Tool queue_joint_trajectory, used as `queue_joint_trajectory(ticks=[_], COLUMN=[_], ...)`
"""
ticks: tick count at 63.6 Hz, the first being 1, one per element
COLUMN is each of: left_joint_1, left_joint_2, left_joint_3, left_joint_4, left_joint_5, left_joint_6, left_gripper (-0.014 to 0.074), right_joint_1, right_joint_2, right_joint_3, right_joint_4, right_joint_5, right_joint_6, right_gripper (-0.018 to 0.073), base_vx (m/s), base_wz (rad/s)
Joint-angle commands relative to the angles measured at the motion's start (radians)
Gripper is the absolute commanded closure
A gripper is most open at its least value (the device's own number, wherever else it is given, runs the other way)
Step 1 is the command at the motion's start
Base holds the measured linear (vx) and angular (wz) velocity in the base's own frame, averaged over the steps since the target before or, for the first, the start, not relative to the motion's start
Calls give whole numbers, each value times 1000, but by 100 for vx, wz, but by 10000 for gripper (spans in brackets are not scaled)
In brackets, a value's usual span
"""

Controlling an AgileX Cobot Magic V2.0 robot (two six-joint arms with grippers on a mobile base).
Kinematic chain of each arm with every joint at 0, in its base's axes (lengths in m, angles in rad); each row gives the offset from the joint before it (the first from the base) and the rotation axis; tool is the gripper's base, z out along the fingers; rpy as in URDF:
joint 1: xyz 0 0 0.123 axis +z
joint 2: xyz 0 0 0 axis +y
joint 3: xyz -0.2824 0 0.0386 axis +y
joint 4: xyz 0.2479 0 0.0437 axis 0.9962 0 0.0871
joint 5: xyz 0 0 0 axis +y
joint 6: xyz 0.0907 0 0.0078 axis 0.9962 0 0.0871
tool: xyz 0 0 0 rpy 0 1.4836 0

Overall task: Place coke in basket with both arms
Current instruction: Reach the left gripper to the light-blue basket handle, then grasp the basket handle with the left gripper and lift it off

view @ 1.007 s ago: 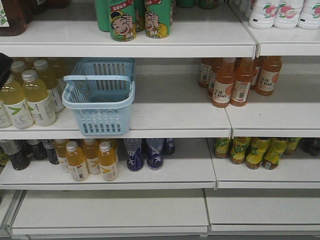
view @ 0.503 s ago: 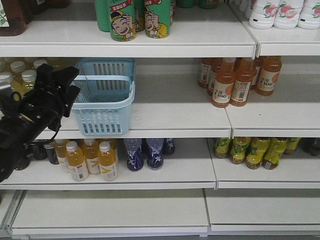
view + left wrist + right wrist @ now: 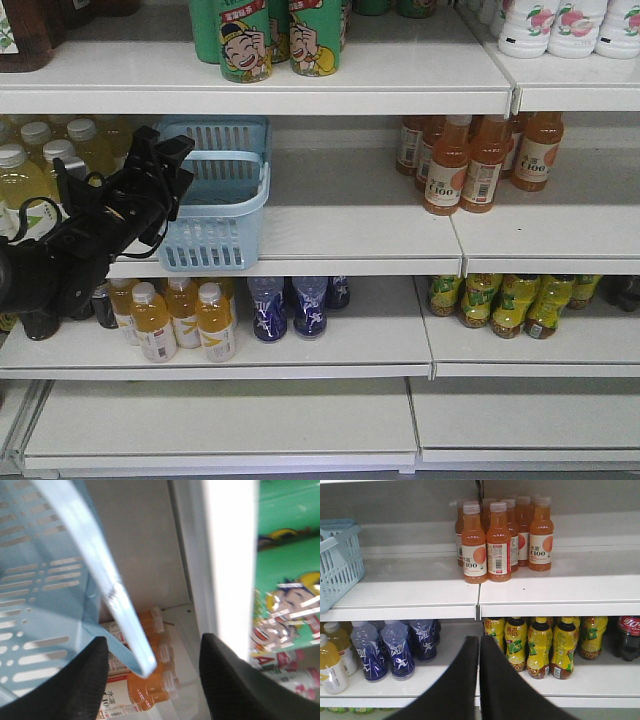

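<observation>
The light-blue basket [image 3: 215,232] stands on the middle shelf, left of centre. My left gripper [image 3: 166,147] has come in from the left at the basket's near-left rim. In the left wrist view the left gripper [image 3: 153,644] is open, and the thin hoop handle [image 3: 100,565] runs down between its fingers without being pinched. The basket wall [image 3: 35,580] fills that view's left side. The coke [image 3: 629,636], dark with a red label, shows at the far right of the lower shelf in the right wrist view. My right gripper [image 3: 479,641] is shut and empty, facing the shelves.
Orange C100 bottles [image 3: 470,165] stand right of the basket on the middle shelf. Yellow-drink bottles [image 3: 40,175] crowd the left, behind my arm. The shelf below holds blue bottles [image 3: 290,305], yellow-labelled tea bottles [image 3: 540,645] and orange bottles [image 3: 180,320]. Green cans [image 3: 280,35] sit above.
The left arm came in from the left edge and moved down and to the right until its open gripper reached the basket's handle. The basket and bottles have not moved.
</observation>
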Motion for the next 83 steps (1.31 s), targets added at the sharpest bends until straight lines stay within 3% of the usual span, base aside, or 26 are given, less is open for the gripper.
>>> queue_joint_trajectory(ticks=[1, 22, 37, 45, 62, 74, 80, 83], left_joint_1=[-3, -3, -3, -2, -2, -2, -2, -3], left_joint_2=[-6, 91, 93, 93, 93, 93, 93, 93], left_joint_3=[-75, -216, -220, -220, -220, -220, -220, -220], left_joint_4=[-36, -39, -81, -79, -70, 115, 276, 379], left_joint_5=[-55, -36, -16, -16, -22, -104, -158, -182], left_joint_6=[-19, -19, -14, -14, -14, -22, -101, -187], left_gripper=[195, 195, 220, 304, 584, 605, 604, 604], right_joint_1=[0, 0, 0, 0, 0, 0, 0, 0], right_joint_2=[-18, -18, -18, -18, -18, -18, -18, -18], right_joint_3=[9, 9, 9, 9, 9, 9, 9, 9], right_joint_4=[-14, -14, -14, -14, -14, -14, -14, -14], right_joint_5=[-66, -66, -66, -66, -66, -66, -66, -66], right_joint_6=[-4, -4, -4, -4, -4, -4, -4, -4], right_gripper=[564, 564, 564, 564, 564, 564, 564, 564], base_vx=[0, 0, 0, 0, 0, 0, 0, 0], base_wz=[0, 0, 0, 0, 0, 0, 0, 0])
